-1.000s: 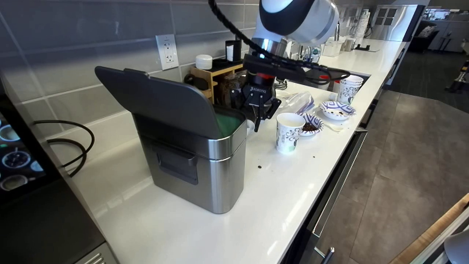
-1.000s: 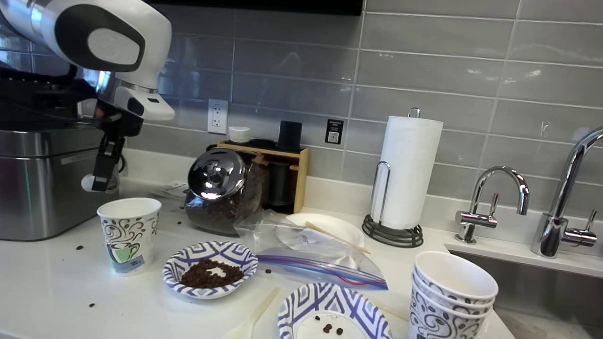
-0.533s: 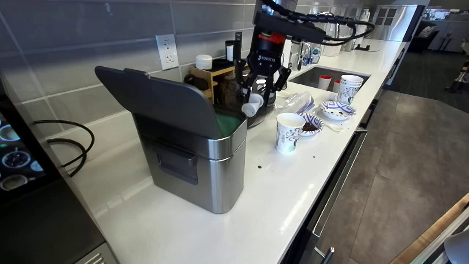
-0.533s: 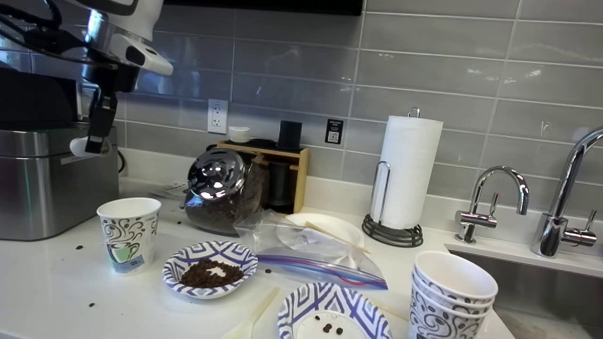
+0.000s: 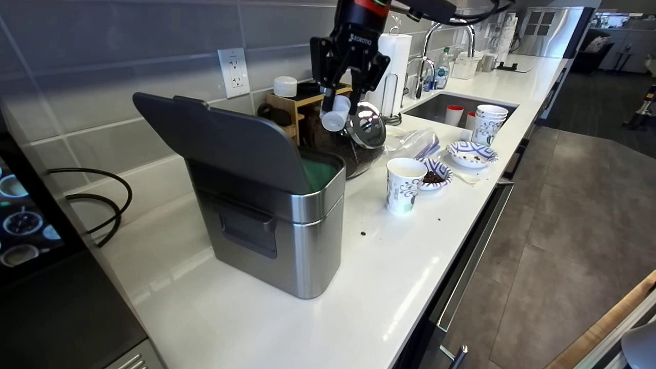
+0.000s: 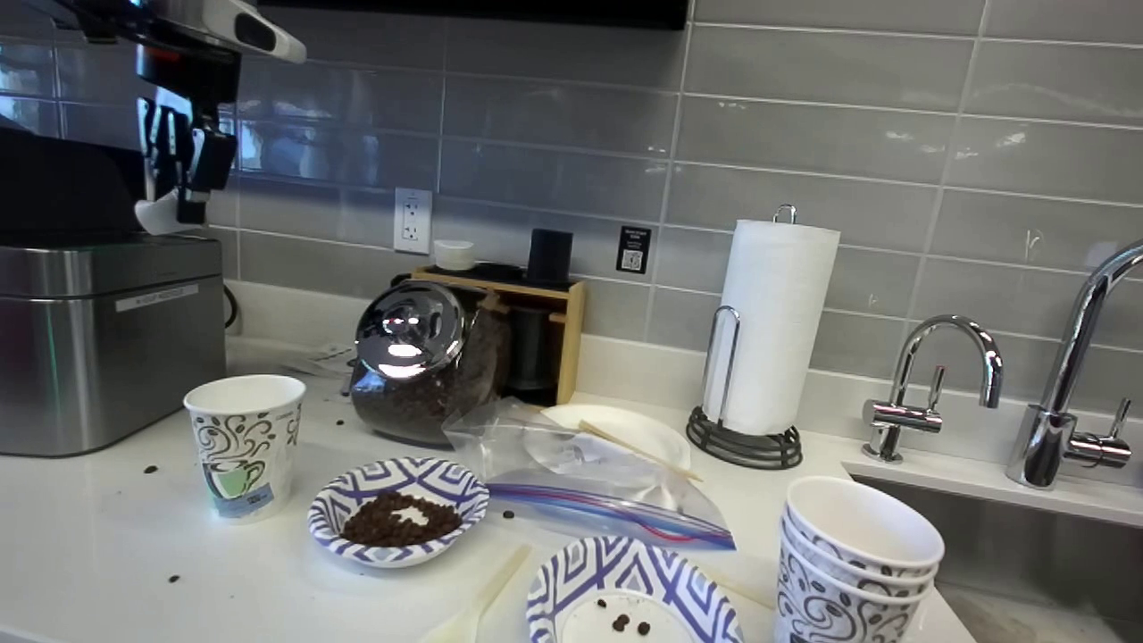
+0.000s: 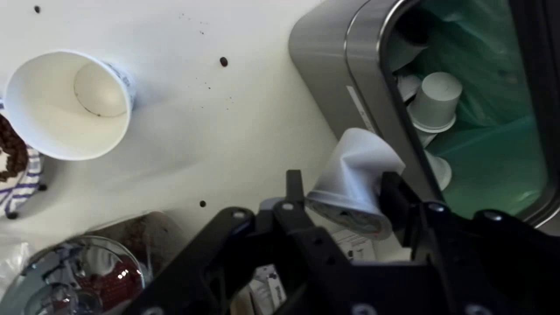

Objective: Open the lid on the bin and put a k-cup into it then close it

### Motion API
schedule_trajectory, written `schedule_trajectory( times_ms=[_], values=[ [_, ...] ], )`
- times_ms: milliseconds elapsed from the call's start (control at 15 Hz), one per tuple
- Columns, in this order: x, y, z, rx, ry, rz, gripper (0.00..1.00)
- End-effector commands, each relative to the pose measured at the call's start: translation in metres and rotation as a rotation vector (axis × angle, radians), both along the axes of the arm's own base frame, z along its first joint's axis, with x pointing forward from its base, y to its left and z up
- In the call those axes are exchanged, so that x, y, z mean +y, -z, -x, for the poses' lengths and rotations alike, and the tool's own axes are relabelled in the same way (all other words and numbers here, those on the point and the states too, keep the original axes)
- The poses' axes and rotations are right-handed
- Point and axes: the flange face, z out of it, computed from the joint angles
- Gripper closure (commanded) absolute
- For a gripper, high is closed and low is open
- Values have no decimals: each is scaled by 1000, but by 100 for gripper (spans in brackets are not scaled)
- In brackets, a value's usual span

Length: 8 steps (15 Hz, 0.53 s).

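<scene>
The steel bin (image 5: 318, 246) stands on the counter and shows in the wrist view (image 7: 323, 57). Its dark lid (image 5: 220, 138) is open, tilted up and back. My gripper (image 5: 342, 100) is shut on a white k-cup (image 5: 335, 115) and holds it above rim height, beside the bin's opening. In the wrist view the k-cup (image 7: 350, 168) is dented and tilted between the two fingers, with the opening to its right. In an exterior view it shows pale under the gripper (image 6: 162, 214). Several used k-cups (image 7: 437, 100) lie inside the green liner.
A paper cup (image 5: 402, 184) stands near the bin, with a bowl of coffee beans (image 6: 402, 518) beside it. A glass jar with a chrome lid (image 6: 411, 357) and a wooden shelf (image 6: 571, 348) stand along the wall. A paper towel roll (image 6: 772, 330) stands farther along.
My gripper has risen from low beside the bin to above its rim, carrying the k-cup up and slightly toward the bin. The lid and bin have not moved.
</scene>
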Motion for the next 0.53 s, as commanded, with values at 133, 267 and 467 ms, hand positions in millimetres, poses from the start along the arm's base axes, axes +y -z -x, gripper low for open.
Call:
schedule_trajectory(
  times_ms=[133,267,467],
  values=[
    [38,-20,3,-104,-292,-33,77],
    [51,-22,2,-133,-399,-42,77],
    [74,-18,-1,-167,-558,-48,77]
  ],
)
